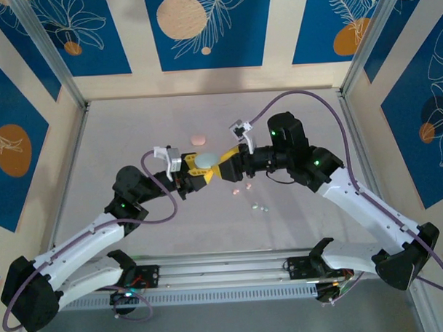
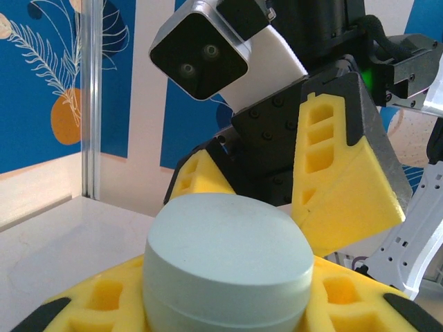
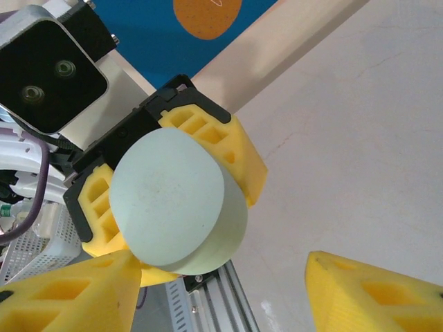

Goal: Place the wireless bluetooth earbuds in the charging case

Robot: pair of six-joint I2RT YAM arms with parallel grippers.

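My left gripper (image 1: 204, 166) is shut on a pale mint charging case (image 1: 204, 160), held above the table's middle. In the left wrist view the case (image 2: 228, 263) sits between my yellow pads (image 2: 97, 297) with its lid seam closed. My right gripper (image 1: 224, 169) faces it from the right, open. In the right wrist view the case (image 3: 173, 200) is just beyond my right gripper (image 3: 221, 297); one of that gripper's fingers (image 3: 69, 290) is by the case's lower edge, the other well clear. Tiny pink earbuds (image 1: 237, 189) and paler ones (image 1: 259, 206) lie on the table below the right gripper.
A pink case (image 1: 198, 139) lies on the table behind the grippers. The table (image 1: 133, 140) is walled by aluminium posts and blue patterned panels. A metal rail (image 1: 225, 271) runs along the near edge between the arm bases.
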